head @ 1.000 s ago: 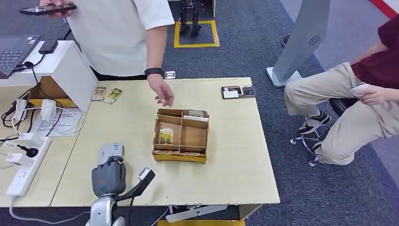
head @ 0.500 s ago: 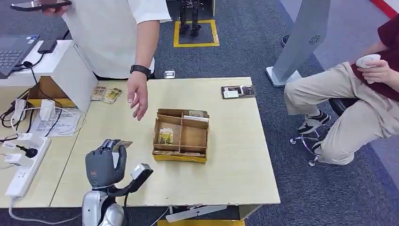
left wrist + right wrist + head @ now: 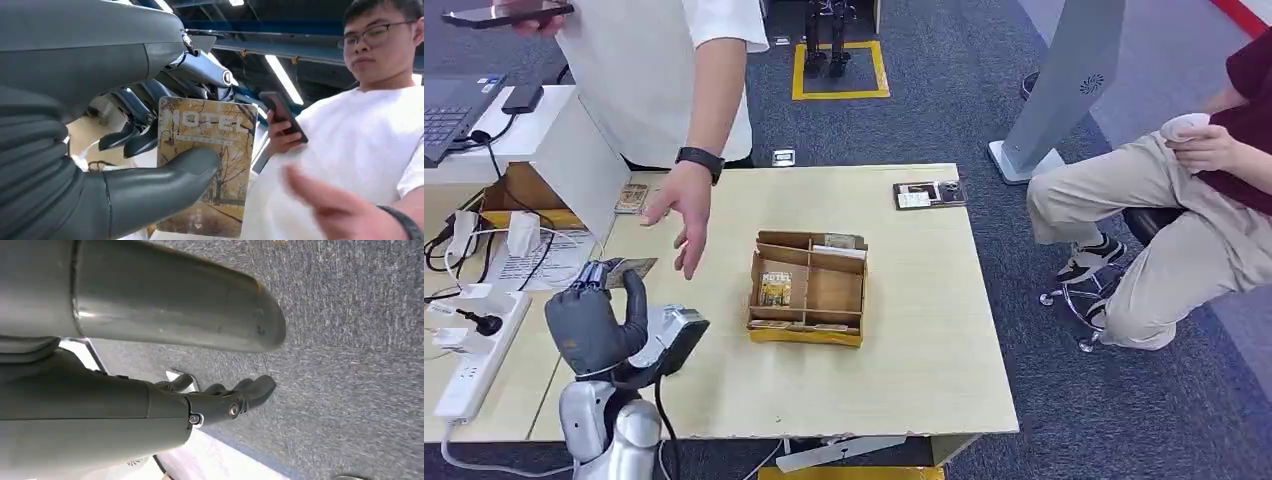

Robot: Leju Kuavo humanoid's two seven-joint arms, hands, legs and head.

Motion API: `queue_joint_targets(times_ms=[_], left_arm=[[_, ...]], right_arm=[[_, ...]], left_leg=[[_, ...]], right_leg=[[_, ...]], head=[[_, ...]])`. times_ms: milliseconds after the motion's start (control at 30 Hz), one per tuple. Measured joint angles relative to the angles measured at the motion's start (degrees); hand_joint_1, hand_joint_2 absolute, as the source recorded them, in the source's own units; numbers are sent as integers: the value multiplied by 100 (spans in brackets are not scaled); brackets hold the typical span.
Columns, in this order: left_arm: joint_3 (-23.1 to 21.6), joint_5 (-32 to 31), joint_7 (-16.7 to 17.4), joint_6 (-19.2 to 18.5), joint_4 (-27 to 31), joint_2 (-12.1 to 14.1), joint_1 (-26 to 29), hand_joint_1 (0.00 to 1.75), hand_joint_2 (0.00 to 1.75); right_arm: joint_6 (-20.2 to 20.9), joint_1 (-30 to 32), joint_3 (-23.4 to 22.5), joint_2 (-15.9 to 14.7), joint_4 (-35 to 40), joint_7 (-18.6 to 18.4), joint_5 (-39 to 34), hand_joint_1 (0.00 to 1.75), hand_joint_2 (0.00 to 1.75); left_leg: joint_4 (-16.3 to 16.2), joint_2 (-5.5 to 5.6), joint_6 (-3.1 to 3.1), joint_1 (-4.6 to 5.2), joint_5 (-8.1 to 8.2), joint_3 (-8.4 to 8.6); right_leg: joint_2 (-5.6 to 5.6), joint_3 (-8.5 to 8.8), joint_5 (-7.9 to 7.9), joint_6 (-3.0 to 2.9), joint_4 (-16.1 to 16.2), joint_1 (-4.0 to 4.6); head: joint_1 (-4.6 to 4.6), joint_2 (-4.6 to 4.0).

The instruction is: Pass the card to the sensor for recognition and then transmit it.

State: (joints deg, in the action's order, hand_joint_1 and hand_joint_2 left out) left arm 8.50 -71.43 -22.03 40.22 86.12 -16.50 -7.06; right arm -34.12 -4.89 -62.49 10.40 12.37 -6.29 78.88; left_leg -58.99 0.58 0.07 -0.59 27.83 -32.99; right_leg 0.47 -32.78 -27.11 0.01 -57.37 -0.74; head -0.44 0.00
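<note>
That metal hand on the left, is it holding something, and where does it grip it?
Yes: the left hand holds a hotel card, thumb pressed on its printed face, fingers behind it.

Box [image 3: 808,288] mid table [image 3: 924,330]; person's hand [image 3: 686,205] behind-left of it.

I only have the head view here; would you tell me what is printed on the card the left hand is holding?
Observer: The card reads HOTEL over a yellow picture of trees; the left hand pins its face with the thumb.
Operator: Thank you. Is the person looking at it?
Observer: The person faces the card, holding a dark phone in one hand, the other hand reaching toward the robot's hand.
Operator: And the right hand?
Observer: The right hand hangs over grey carpet, holding nothing.
</note>
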Motion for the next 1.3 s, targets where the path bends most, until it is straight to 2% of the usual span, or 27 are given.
queue_joint_targets(times_ms=[100,133,167,200,233,267,300,333,533,1033,1167,1300], left_arm=[[57,-48,2,0,-20,-13,-103,175,175],[75,-59,2,0,-31,-15,-123,162,175],[94,-59,2,0,-44,-17,-143,127,175],[114,-59,2,0,-55,-17,-167,117,175],[129,-51,7,0,-77,-20,-199,89,175],[142,-31,33,0,-101,-22,-231,70,175],[166,-13,50,0,-127,-24,-256,19,175],[197,6,61,-2,-157,-33,-274,0,175],[276,223,-20,0,-282,-44,-300,0,175],[276,256,-24,-2,-291,-48,-303,0,175],[276,390,-157,0,-291,-48,-301,0,175],[267,940,-628,0,-286,-57,-283,0,175]], right_arm=[[0,0,18,0,0,0,16,0,0],[0,0,26,0,0,0,18,0,0],[0,0,33,0,0,0,18,0,0],[2,-1,37,0,0,0,20,0,0],[2,-1,39,0,0,0,20,0,0],[2,-3,39,0,0,0,16,0,0],[2,-6,39,0,0,0,13,0,0],[2,-9,39,0,0,0,9,0,0],[0,-9,37,0,-2,0,-33,0,0],[0,-8,37,2,-4,0,-52,0,0],[-6,-9,37,2,-4,0,-89,0,0],[-24,-6,37,2,-4,13,-148,0,0]], left_leg=[[-1,0,0,1,0,0],[-1,0,0,2,0,0],[-1,0,0,2,0,0],[-1,0,1,2,1,0],[-1,0,2,2,1,-1],[-1,0,2,1,1,-2],[-1,1,2,1,2,-2],[-1,0,2,1,2,-2],[-1,0,2,1,2,-2],[-1,0,2,1,2,-3],[-1,0,2,1,2,-4],[-1,0,2,1,2,-6]], right_leg=[[0,0,0,0,0,-1],[0,0,0,0,0,-1],[0,-1,0,0,0,-1],[0,-1,0,0,0,-1],[0,-1,0,0,0,-1],[-1,-1,0,0,0,-1],[-1,-1,0,0,0,-1],[0,-1,0,0,0,-1],[0,-3,0,0,0,0],[0,-4,0,0,0,-1],[0,-4,0,0,0,-1],[0,-4,0,0,0,-1]], head=[[2,0],[2,0],[0,0],[2,0],[0,0],[2,0],[0,0],[0,0],[2,0],[0,0],[0,0],[2,0]])
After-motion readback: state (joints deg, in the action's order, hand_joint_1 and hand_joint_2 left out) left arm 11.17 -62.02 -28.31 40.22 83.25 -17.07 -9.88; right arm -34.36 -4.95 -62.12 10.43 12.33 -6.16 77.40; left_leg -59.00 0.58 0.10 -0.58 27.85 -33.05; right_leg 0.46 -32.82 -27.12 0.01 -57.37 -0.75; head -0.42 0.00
